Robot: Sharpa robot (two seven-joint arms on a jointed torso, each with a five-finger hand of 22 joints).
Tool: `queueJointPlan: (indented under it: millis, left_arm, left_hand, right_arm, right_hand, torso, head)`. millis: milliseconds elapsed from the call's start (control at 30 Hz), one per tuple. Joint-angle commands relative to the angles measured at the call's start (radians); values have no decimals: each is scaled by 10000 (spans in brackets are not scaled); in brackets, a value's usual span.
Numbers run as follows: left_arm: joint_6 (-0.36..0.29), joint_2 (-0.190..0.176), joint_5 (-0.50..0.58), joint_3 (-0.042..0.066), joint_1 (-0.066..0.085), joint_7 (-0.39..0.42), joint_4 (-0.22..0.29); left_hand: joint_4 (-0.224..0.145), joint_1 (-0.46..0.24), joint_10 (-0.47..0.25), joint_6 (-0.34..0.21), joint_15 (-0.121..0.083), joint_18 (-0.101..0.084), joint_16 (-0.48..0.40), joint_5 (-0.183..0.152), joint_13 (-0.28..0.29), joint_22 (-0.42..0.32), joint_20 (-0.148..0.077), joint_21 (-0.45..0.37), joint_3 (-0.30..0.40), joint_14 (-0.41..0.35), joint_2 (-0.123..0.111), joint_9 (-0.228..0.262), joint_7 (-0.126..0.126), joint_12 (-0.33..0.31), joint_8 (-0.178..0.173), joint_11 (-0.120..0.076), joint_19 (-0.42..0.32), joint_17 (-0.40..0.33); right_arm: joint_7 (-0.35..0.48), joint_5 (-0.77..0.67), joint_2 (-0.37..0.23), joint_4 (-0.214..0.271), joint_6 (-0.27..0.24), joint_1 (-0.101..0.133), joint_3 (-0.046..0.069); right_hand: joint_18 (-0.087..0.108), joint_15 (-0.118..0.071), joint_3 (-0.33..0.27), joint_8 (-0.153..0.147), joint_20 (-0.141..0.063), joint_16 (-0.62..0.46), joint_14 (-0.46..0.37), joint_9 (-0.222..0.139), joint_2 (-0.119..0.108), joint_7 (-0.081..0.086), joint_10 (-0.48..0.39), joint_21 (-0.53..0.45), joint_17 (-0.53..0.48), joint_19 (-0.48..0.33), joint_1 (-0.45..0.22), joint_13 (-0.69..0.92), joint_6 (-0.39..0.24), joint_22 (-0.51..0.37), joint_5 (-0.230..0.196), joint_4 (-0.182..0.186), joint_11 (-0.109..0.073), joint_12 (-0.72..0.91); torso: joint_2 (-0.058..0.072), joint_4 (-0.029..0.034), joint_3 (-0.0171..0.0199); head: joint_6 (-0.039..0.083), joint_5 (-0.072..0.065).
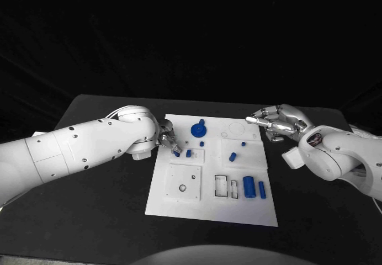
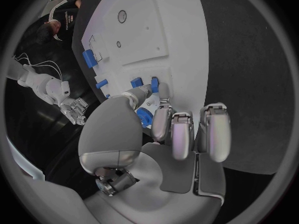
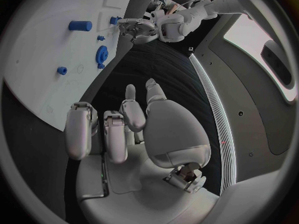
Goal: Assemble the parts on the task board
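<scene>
The left hand (image 1: pixel 168 138) hangs over the task board's (image 1: pixel 183 201) near-left edge, fingertips pinching a small blue part (image 1: pixel 176 153) directly beneath them, while the right hand (image 1: pixel 276 122), empty with fingers mostly curled, hovers well apart.

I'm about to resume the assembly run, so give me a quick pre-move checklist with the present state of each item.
1. Task board lies flat on the table: ok.
2. Left hand is over the board's left edge, fingertips down at a small blue part: ok.
3. Left hand's grip on that part: ok; its fingers hold it.
4. Right hand holds nothing and is off the board's far right corner, fingers curled: ok.
5. Blue gear stands clear of both hands: ok.
6. Blue cylinder and blue bar lie side by side near the slots, untouched: ok.
</scene>
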Motion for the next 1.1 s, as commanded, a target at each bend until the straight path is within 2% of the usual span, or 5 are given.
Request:
queueJointPlan:
  millis: [33,667,933,1100]
  left_arm:
    - [219,53,-48,-71,-89,-136,-41]
    - [187,108,-173,-72,-87,-158,-91]
    - [69,92,-210,-66,-86,-167,-169]
    - [-151,52,-198,-42,-86,-154,-159]
  left_hand:
    - [60,-206,38,178,-83,-128,30,70,33,1999,-89,72,-136,1072,13,-22,-107,69,1,30,834,2634]
    - [376,-618,96,277,-103,-140,30,79,181,2048,-108,113,-588,1072,0,-47,-124,168,-9,13,850,2634]
    - [892,-1083,115,362,-96,-152,30,60,252,2095,-103,151,-1460,1072,-49,-55,-110,202,4,25,864,2634]
    - [1339,-1328,125,396,-85,-161,30,49,288,2128,-94,179,-2333,1072,-5,-55,-96,215,15,37,874,2634]
  right_arm:
    - [104,-4,-4,25,99,-7,1]
    - [107,-1,-15,37,101,-6,2]
    - [107,1,-14,30,89,-6,2]
    - [110,1,-4,18,93,-6,2]
  right_hand:
    - [55,38,-40,-65,0,40,1044,14,125,-25,952,-69,2632,-47,2,3400,64,-24,39,5,-187,3422]
    - [57,38,-41,-68,0,40,1044,14,125,-25,946,-75,2632,-52,3,3393,63,-33,40,4,-187,3415]
    - [62,38,-44,-83,0,40,1044,16,128,-22,919,-88,2632,-64,7,3360,58,-52,41,-1,-186,3376]
    - [62,38,-44,-83,0,40,1044,16,128,-22,919,-88,2632,-64,7,3360,58,-52,41,-1,-186,3376]
  torso:
    - [-3,1,-2]
    - [-6,-1,-2]
    - [-6,4,-10]
    - [-5,-5,-12]
  head:
    - [-6,-17]
    - [-25,-41]
    - [-8,-51]
    - [3,-49]
